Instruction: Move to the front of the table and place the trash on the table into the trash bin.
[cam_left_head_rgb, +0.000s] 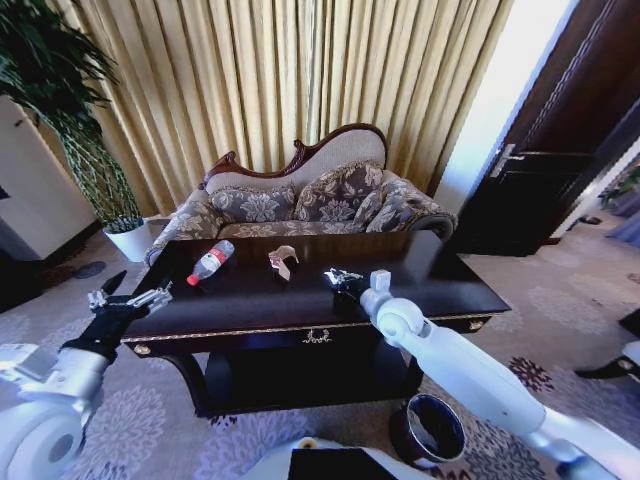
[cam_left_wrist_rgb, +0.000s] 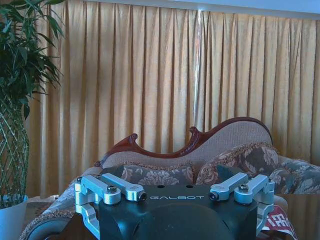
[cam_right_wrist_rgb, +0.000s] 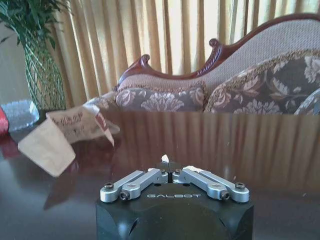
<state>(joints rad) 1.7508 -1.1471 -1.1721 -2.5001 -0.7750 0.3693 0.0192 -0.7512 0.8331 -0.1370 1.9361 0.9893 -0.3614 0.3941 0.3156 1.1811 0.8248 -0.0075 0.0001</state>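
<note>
Table (cam_left_head_rgb: 440, 285) | right gripper (cam_right_wrist_rgb: 172, 172) closed on white wad (cam_right_wrist_rgb: 165, 158) | left gripper (cam_left_head_rgb: 128, 298) open at corner

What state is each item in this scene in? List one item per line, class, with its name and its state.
Bottle: lying on its side on the table, cap on.
Wrapper: crumpled, on the tabletop.
Paper wad: pinched between the right gripper's fingers.
Right gripper: shut on the paper wad, over the table.
Left gripper: open, at the table's left end.
Trash bin: upright on the floor, open-topped.
</note>
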